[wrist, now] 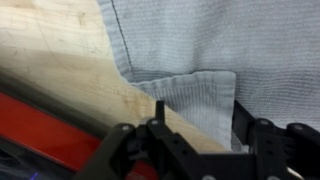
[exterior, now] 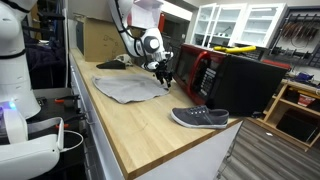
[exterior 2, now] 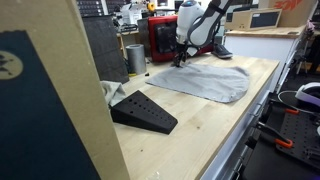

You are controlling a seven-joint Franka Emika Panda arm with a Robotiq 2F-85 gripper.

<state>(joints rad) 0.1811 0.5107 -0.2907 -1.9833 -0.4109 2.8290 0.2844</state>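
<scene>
- One grey rectangular cloth [exterior: 130,88] lies flat on the light wooden table [exterior: 140,125], also seen in an exterior view [exterior 2: 205,82]. One corner is folded over on itself in the wrist view [wrist: 190,95].
- One black two-fingered gripper [wrist: 198,120] stands at that folded corner. Its jaws are spread apart, with the fold lying loose between the fingers [wrist: 160,118], nothing clamped.
- One grey lace-up shoe [exterior: 200,118] sits near the table edge, well apart from the cloth.
- One black wedge-shaped block [exterior 2: 143,110] lies near the cloth.
- The wrist view cuts off most of the cloth. The fingertips are small but visible in both exterior views.
- One metal cylindrical can [exterior 2: 135,58] stands upright; its contents cannot be seen.
</scene>
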